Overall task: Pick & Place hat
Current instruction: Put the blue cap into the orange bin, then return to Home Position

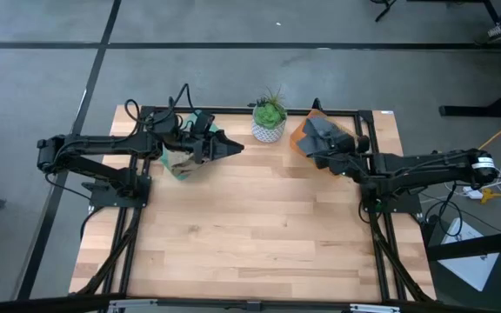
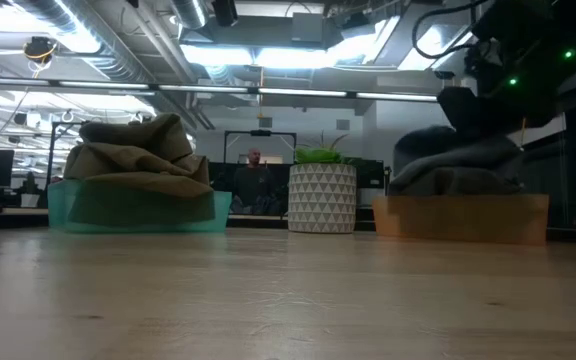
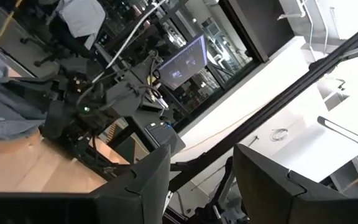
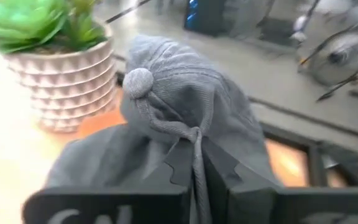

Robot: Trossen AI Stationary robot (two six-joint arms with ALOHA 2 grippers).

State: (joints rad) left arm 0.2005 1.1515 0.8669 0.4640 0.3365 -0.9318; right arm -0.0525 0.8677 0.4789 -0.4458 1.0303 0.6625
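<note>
A grey knit hat (image 4: 185, 93) with a small pompom (image 4: 138, 82) lies heaped in the orange bin (image 2: 460, 218) at the table's far right. My right gripper (image 4: 201, 171) is just over it, shut on its cord; the high view places the gripper (image 1: 320, 156) over that bin. An olive hat (image 2: 133, 150) rests in the teal bin (image 2: 138, 212) at the far left. Above that bin my left gripper (image 1: 231, 148) points toward the table's middle; its wrist view shows the gripper (image 3: 201, 180) open and holding nothing. My right gripper pinches the grey hat's thin cord (image 4: 197, 152) between its two fingers, below the knot. The fingers (image 4: 179, 168) slant down from the table's right side. From the fingers the cord runs up over the hat to the pompom. The hat's body rests in the orange bin.
A potted green plant (image 1: 270, 117) in a white patterned pot (image 2: 321, 197) stands between the two bins at the far edge. The wooden tabletop (image 1: 250, 235) stretches toward the near edge. A person (image 2: 255, 175) shows in the room behind.
</note>
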